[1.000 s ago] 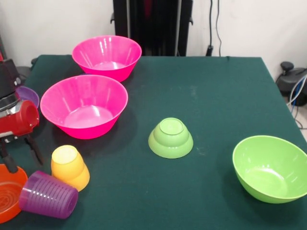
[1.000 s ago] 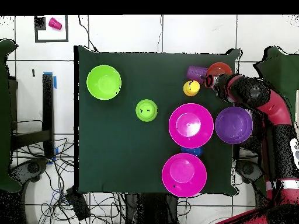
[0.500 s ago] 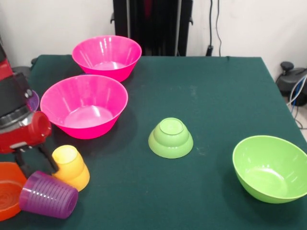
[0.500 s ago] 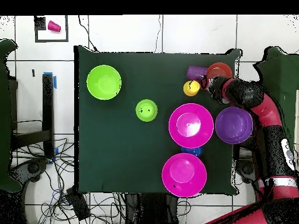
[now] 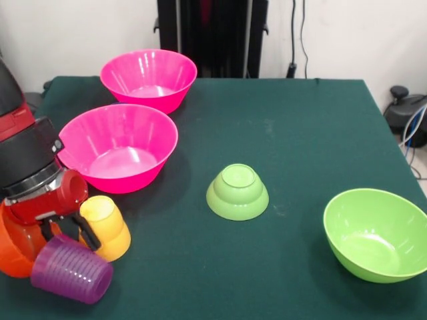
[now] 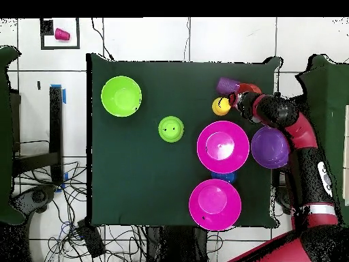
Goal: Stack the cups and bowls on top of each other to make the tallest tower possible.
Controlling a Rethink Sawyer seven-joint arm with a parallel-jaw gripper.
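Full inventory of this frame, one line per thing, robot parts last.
large bowls: 2, hot pink, upright, far-left in front view
large bowl: 1, lime green, upright, near right
small bowl: 1, green, upside down, table centre
wide bowl: 1, purple, overhead only, beside a pink bowl
orange bowl: 1, near-left corner, under the arm
yellow cup: 1, upside down
purple cup: 1, on its side
table: 1, dark green
hand: 1, between both cups; grip unclear
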